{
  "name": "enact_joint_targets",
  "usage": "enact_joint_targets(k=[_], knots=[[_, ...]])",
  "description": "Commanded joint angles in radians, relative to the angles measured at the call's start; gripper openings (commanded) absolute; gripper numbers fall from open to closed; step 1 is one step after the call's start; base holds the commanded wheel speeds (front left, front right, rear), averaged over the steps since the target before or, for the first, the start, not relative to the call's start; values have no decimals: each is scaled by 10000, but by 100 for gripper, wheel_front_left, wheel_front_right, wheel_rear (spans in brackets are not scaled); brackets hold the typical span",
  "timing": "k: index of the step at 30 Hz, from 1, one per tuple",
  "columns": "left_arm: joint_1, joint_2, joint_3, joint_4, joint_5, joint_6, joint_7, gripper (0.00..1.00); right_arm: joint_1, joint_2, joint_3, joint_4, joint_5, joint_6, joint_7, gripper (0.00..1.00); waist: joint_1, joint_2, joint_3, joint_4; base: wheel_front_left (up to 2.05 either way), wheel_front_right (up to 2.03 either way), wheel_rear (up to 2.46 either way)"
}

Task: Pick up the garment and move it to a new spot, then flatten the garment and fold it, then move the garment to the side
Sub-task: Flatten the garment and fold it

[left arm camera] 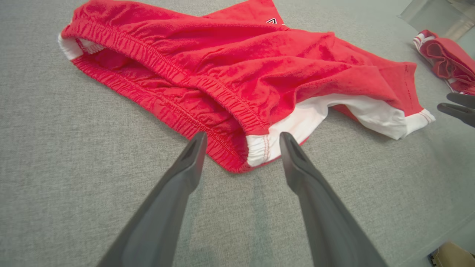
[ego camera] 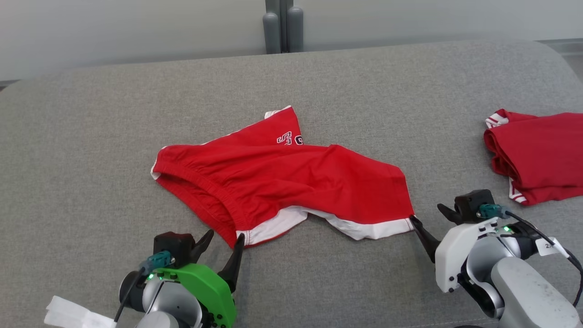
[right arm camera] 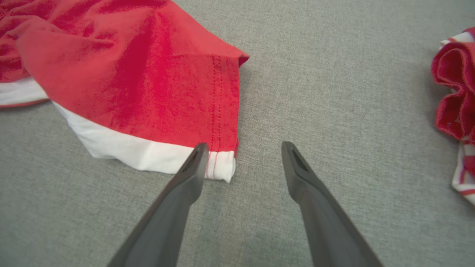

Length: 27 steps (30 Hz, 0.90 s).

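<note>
A: Garment (ego camera: 282, 182) – where?
B: Mid table (ego camera: 91, 136), on grey cloth top. Red shorts w/ white hem, spread out but rumpled. Waistband toward robot's left, lettering near far edge partly hidden under a fold.
A: Left end effector (ego camera: 225, 234)?
B: Fingers apart, nothing held. Low at near-left corner of shorts. Left wrist view: end effector (left arm camera: 243, 139) w/ tips either side of white-stitched corner by waistband end. Touching cloth or not – can't tell.
A: Right end effector (ego camera: 427, 213)?
B: Also spread, empty. At near-right hem corner. Right wrist view: end effector (right arm camera: 243, 145) w/ one fingertip (right arm camera: 196, 155) over white hem band, the other over bare table just beside that corner. Also seen at right edge of left wrist view (left arm camera: 458, 107), near hem corner.
A: Anything else around?
B: Second red garment (ego camera: 537, 155), folded, w/ white-striped trim, at far right of table, well apart from shorts. Two grey posts (ego camera: 282, 27) behind table's far edge. White tag (ego camera: 68, 314) by left wrist.
</note>
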Motion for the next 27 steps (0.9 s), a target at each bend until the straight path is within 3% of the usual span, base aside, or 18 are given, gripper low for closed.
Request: enact_joint_targets(k=[1, 24, 25, 26, 27], knots=[[-339, -49, -95, 214, -32, -42, -21, 100, -245, 120, 145, 218, 136, -16, 0, 100, 0, 0, 386, 102, 0, 0, 0], [-1337, -163, -927, 2124, -460, -116, -556, 100, -1309, 489, 1817, 1997, 1134, -13, -422, 100, 0, 0, 676, -158, 0, 0, 0], [-1393, -166, -977, 2170, -499, -114, -624, 81, -1358, 493, 1951, 2039, 1212, -10, -402, 100, 0, 0, 689, -176, 0, 0, 0], [-1432, -154, -1035, 2234, -522, -117, -655, 38, -1401, 484, 2105, 2058, 1288, -8, -397, 46, 0, 0, 697, -189, 0, 0, 0], [-1472, -127, -1107, 2268, -544, -121, -696, 20, -1440, 458, 2285, 2083, 1382, -7, -351, 0, 0, 0, 696, -199, 0, 0, 0]])
